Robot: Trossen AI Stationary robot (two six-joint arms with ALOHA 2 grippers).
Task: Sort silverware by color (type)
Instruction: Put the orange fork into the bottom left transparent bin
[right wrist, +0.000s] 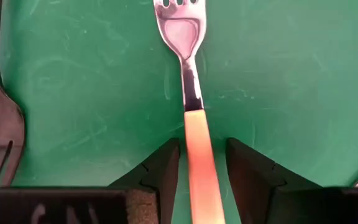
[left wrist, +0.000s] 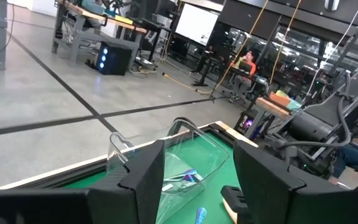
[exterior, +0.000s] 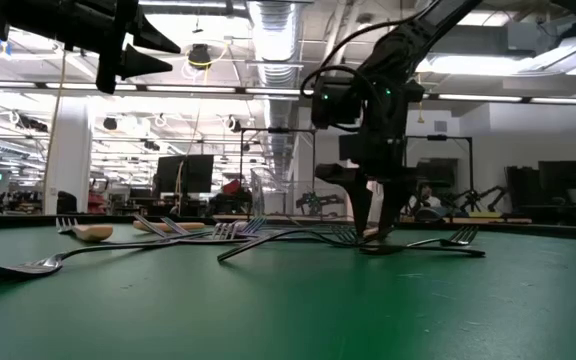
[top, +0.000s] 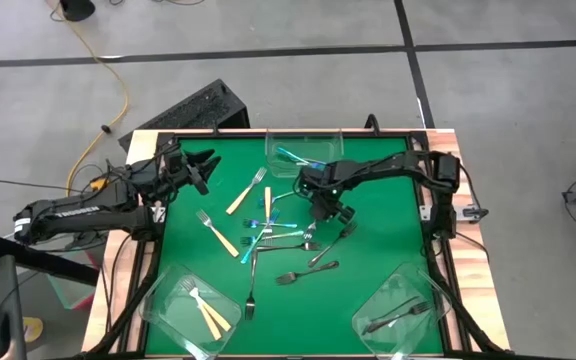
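Silverware here means slim forks of three kinds: tan-handled with steel heads, blue-handled, and all dark grey metal. One tan-handled fork lies flat on the green tabletop near the middle, its handle between the two fingers of the right hand, which has its fingers down on the mat, close on either side of the handle with slim gaps showing, not pinching it.

Counting loose tan forks in the high view: one at 11 o'clock of the middle, one at 9 o'clock, one upright by the pile's top. Blue forks number about three in the central tangle; the overlap blurs the count. Dark grey forks scattered toward 5 and 6 o'clock come to roughly five.

Three clear tubs: 12 o'clock holds blue forks, 7 o'clock two tan ones, 5 o'clock two dark ones.

The left hand hangs above the 10 o'clock edge, fingers spread. Around the tabletop is grey floor with cables; beyond, a lit workshop with benches and monitors.
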